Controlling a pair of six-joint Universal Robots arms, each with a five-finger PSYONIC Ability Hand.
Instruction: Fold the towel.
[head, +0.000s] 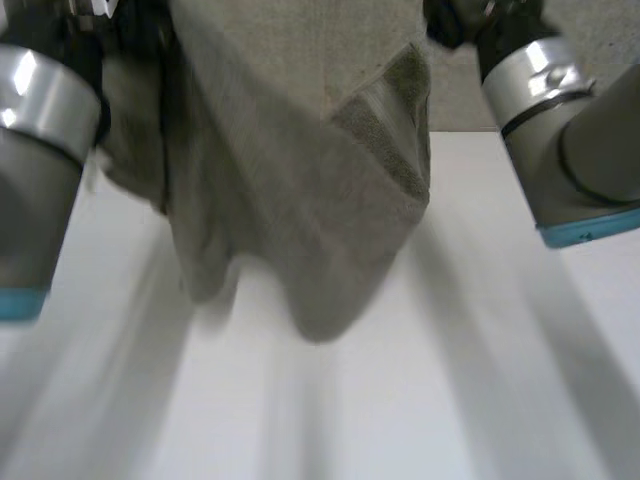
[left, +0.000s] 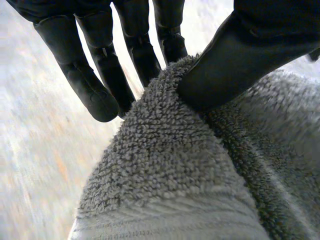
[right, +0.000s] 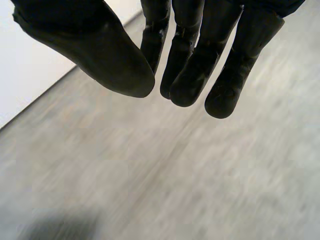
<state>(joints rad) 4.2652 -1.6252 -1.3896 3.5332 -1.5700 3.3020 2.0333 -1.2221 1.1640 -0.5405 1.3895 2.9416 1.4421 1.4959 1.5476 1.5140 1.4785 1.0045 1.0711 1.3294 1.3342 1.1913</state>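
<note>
The towel (head: 300, 200) is hanging in the air above the white tabletop (head: 450, 400). In the head view it is draping in a bunch from about 12 o'clock down toward the centre, its lowest fold sagging clear of the surface and a ribbed hem band (head: 390, 130) showing at roughly 1 o'clock. The left hand (left: 235, 70) is clamping it: in the left wrist view the thumb is pressing the terry edge against the straight fingers (left: 97, 95), though I cannot tell which corner is being pinched. The right hand (right: 195, 75) is hovering with thumb and fingers relaxed and slightly apart, gripping nothing. The left arm (head: 30, 130) is sitting at 9 o'clock and the right arm (head: 570, 150) at 2 o'clock, flanking the cloth. Judging from this, the step in hand is getting the towel spread out for folding. To do it well, the free hand is probably needing to find the hem at the matching corner and pinch it firmly. Both hands should then be drawing apart until the cloth is hanging flat, then lowering it onto the tabletop bottom edge first, without dragging in wrinkles.
</note>
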